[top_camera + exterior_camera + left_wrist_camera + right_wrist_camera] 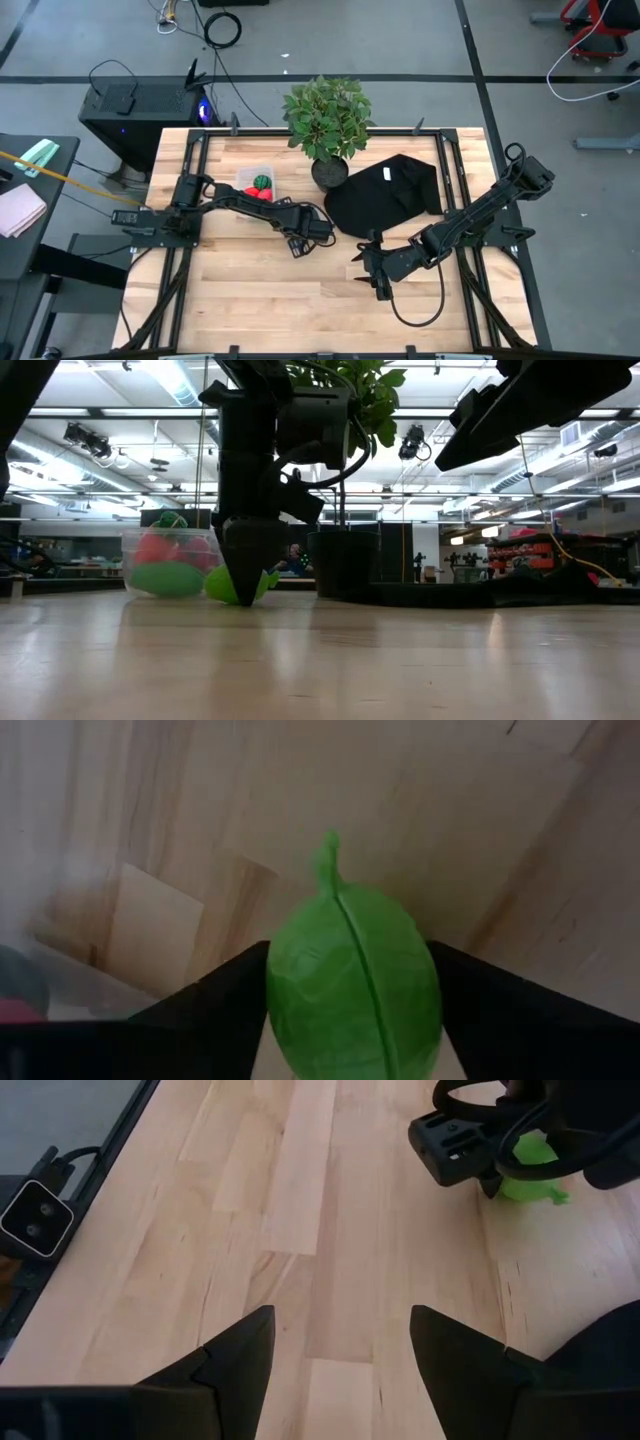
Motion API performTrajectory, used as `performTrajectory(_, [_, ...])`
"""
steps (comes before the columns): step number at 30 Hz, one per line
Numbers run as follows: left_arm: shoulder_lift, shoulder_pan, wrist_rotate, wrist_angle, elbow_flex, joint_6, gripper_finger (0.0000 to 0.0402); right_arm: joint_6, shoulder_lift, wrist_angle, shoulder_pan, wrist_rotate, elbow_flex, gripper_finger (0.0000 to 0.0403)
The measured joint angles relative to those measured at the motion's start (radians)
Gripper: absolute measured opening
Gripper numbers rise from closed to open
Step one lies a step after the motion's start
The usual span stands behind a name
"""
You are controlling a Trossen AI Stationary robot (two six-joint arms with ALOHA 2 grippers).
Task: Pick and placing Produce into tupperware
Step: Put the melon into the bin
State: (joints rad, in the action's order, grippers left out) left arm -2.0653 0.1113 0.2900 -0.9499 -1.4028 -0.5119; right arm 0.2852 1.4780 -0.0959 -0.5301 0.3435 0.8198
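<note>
A light green oblong toy (352,985) with a short stem sits between the fingers of my left gripper (350,955), which is closing on it near the table's middle (303,240). In the high view the gripper hides the toy. The low view shows it (225,585) down at the tabletop, just beside the clear tupperware (135,560). The tupperware (258,170) holds red pieces and a dark green striped ball (263,183). My right gripper (342,1320) is open and hovers over bare wood (372,275), right of the left gripper. My left gripper is closing on the light green toy with its two fingers, one finger (225,995) on each long side (285,970) at its widest part. The fingers come from above, pointing down (247,575). The toy's underside (228,600) looks level with the tabletop, its stem pointing away from the gripper.
A potted leafy plant (328,120) stands at the far edge. A black cloth (390,195) lies right of it, behind my right arm. Black rails (195,150) frame the wooden table. Bare wood (260,300) stretches across the near half.
</note>
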Motion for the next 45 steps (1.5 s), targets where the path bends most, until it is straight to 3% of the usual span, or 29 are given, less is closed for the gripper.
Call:
performTrajectory(6, [0.038, 0.006, 0.001, -0.033, -0.039, -0.005, 0.0239, 0.000, 0.000, 0.000, 0.000, 0.000, 0.000, 0.0240])
performTrajectory(13, [0.078, 0.064, 0.064, -0.085, -0.170, 0.024, 0.0253, 0.000, 0.000, -0.001, 0.000, 0.000, 0.000, 0.0240])
performTrajectory(18, [0.088, 0.117, 0.173, -0.344, -0.291, -0.018, 0.0244, 0.000, 0.000, -0.002, 0.000, 0.000, 0.000, 0.0240])
performTrajectory(23, [0.115, 0.173, 0.346, -0.627, -0.362, -0.180, 0.0244, 0.000, 0.000, -0.002, 0.000, 0.000, 0.000, 0.0240])
performTrajectory(28, [0.242, 0.199, 0.389, -0.618, -0.323, -0.261, 0.0251, 0.003, 0.000, -0.003, 0.000, 0.000, 0.000, 0.0240])
performTrajectory(34, [0.420, 0.182, 0.427, -0.623, -0.194, -0.348, 0.0240, 0.004, 0.000, -0.002, -0.001, 0.000, 0.000, 0.0240])
performTrajectory(40, [0.606, 0.058, 0.377, -0.594, -0.004, -0.426, 0.0249, 0.002, 0.000, -0.003, -0.001, 0.000, 0.000, 0.0240])
performTrajectory(45, [0.740, -0.067, 0.293, -0.430, 0.170, -0.414, 0.0245, 0.000, 0.000, -0.001, 0.000, 0.000, 0.000, 0.0240])
